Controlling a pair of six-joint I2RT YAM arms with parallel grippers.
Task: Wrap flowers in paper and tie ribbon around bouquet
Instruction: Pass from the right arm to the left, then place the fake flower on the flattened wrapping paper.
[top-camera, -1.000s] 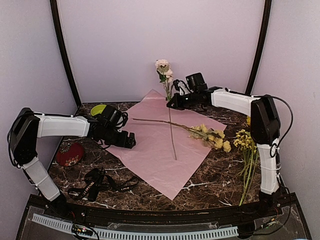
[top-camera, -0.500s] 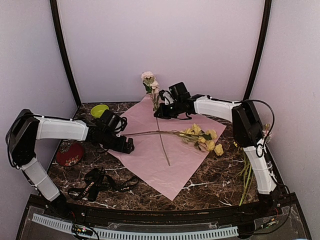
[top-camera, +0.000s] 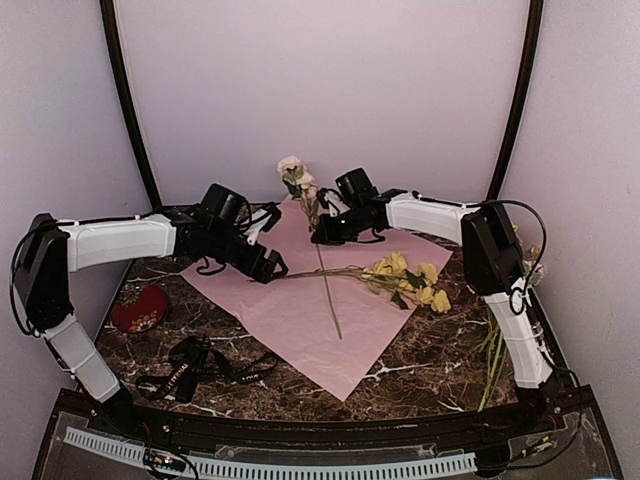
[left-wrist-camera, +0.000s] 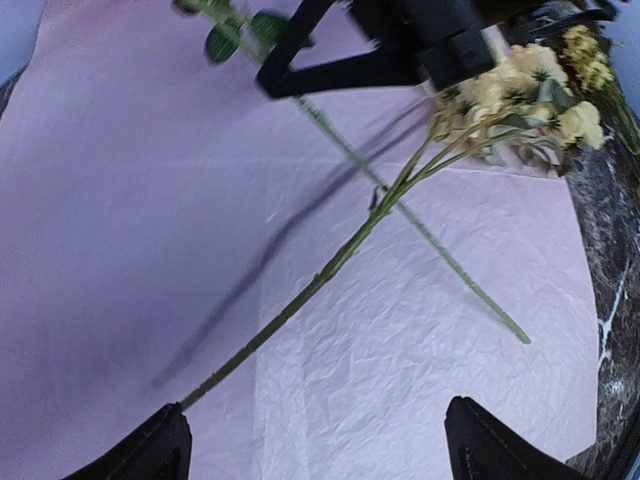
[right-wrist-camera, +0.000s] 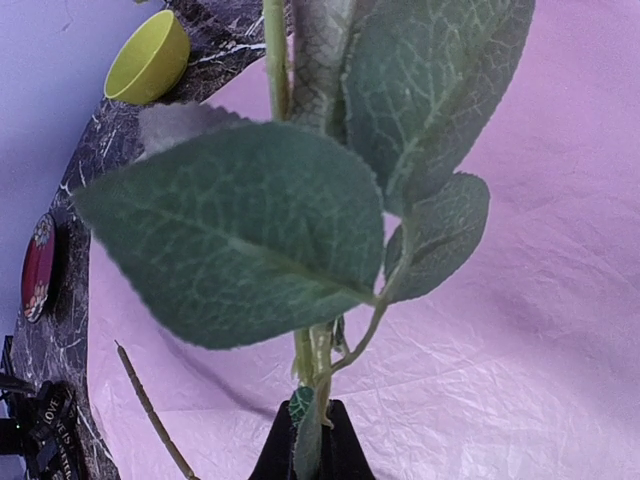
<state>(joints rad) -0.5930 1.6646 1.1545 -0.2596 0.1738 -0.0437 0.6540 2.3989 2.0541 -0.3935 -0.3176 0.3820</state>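
The lilac-pink paper (top-camera: 300, 320) lies flat like a diamond in the middle of the table. A yellow bunch of flowers (top-camera: 412, 280) rests on it, its long stem (left-wrist-camera: 330, 265) running left. My left gripper (top-camera: 270, 268) hovers open over the paper at that stem's bare end, which lies by the left fingertip (left-wrist-camera: 160, 450), with nothing between the fingers. My right gripper (top-camera: 318, 236) is shut on the stem of a cream-pink flower (top-camera: 293, 170), held upright with its leaves (right-wrist-camera: 240, 230) filling the right wrist view. The black ribbon (top-camera: 195, 365) lies coiled at the front left.
A red dish (top-camera: 138, 307) sits on the left of the marble table. A green bowl (right-wrist-camera: 150, 58) stands at the back left, hidden by my left arm from above. More yellow flowers (top-camera: 495, 345) lie along the right edge, by the right arm's base.
The right gripper carried the cream-pink flower leftward over the paper's back corner. The left arm swung up and right onto the paper, to the yellow flower's stem end.
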